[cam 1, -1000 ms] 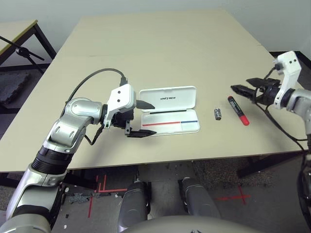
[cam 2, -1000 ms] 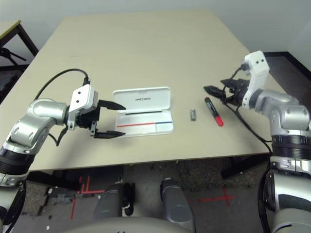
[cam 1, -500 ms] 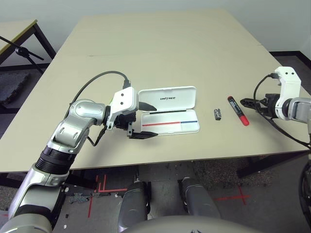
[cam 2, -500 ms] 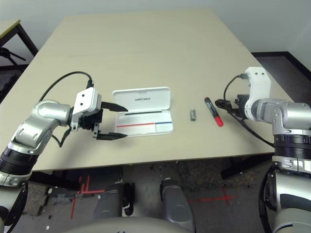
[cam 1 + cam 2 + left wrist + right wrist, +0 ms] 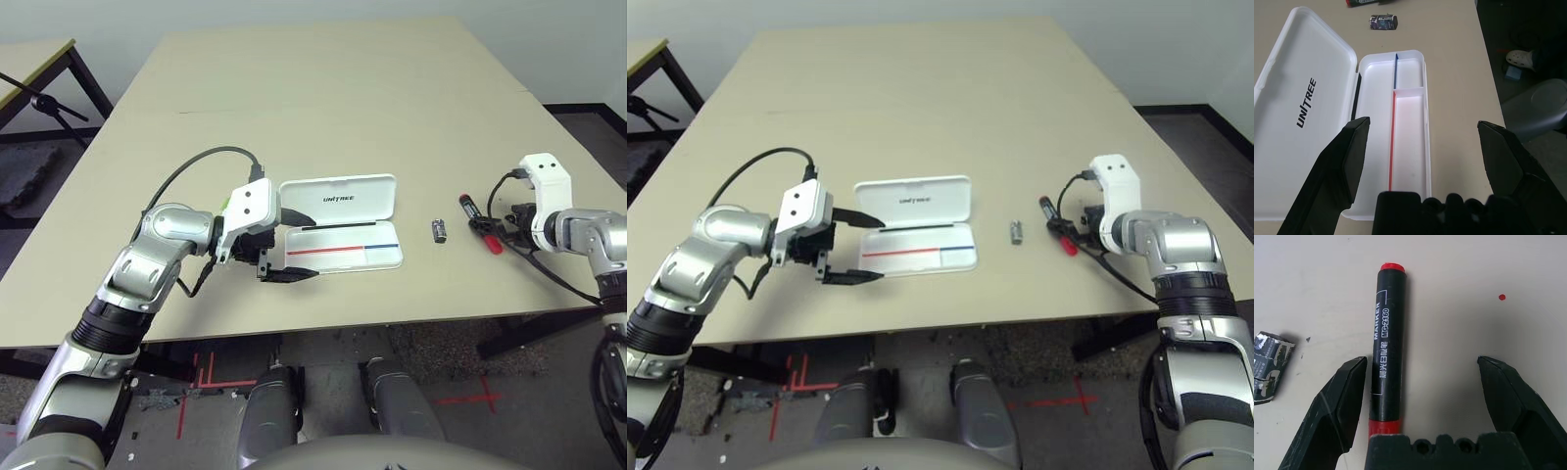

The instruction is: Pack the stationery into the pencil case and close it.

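A large beige table (image 5: pixel 323 88) stands before a pale wall (image 5: pixel 294 12). A second table (image 5: pixel 29 59) with dark legs sits at far left. The floor (image 5: pixel 196 387) carries red tape marks (image 5: pixel 201 377).

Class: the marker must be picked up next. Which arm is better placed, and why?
Right. The right gripper is open with the marker lying between its fingers; the left gripper is by the pencil case.
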`<state>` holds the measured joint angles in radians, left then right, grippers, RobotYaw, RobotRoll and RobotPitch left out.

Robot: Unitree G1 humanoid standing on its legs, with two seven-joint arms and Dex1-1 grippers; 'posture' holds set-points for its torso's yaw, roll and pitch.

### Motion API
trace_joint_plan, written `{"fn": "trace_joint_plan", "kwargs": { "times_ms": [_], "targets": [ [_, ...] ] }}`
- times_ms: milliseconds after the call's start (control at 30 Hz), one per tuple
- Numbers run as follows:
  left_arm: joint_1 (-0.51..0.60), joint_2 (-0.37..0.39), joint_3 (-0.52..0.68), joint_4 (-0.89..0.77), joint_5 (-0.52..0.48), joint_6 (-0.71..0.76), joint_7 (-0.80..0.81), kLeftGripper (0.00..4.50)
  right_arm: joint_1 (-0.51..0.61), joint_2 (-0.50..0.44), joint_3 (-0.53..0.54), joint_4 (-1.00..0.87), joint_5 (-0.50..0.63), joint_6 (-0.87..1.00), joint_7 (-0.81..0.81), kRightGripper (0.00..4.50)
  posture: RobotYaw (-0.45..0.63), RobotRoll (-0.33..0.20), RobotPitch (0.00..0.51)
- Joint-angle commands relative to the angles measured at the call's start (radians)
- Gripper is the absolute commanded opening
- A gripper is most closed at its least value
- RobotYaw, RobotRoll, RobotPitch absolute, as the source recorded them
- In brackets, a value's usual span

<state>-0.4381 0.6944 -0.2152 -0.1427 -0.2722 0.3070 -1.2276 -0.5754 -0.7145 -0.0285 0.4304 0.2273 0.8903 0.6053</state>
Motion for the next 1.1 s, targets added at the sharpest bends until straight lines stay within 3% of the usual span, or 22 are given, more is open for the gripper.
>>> {"fn": "trace_joint_plan", "kwargs": {
  "times_ms": [33, 133, 367, 733, 1100],
  "targets": [
    [0.017, 0.003, -0.014, -0.018, 0.009, 0.005, 0.007, 4.50, 0.003, 0.018, 0.026, 0.065, -0.035, -0.023, -0.003, 4.12, -0.16, 0.000, 0.093],
    [0.021, 0.003, -0.015, -0.017, 0.009, 0.003, 0.008, 4.50, -0.005, 0.018, 0.018, 0.083, -0.045, -0.042, -0.001, 3.22, -0.16, 0.000, 0.093],
    [0.022, 0.006, -0.016, -0.006, 0.012, -0.004, 0.006, 4.50, -0.021, -0.020, 0.015, 0.063, -0.054, -0.110, 0.067, 0.58, -0.17, 0.000, 0.097],
    [0.010, 0.005, -0.020, -0.003, 0.016, -0.002, 0.003, 4.50, -0.036, -0.103, 0.040, -0.090, -0.062, -0.189, 0.233, 0.53, -0.17, 0.000, 0.092],
    [0.010, 0.015, -0.014, 0.016, 0.021, -0.015, -0.003, 4.50, -0.037, -0.223, 0.197, -0.342, -0.059, -0.301, 0.564, 0.53, -0.17, 0.000, 0.090]
  ]
}}
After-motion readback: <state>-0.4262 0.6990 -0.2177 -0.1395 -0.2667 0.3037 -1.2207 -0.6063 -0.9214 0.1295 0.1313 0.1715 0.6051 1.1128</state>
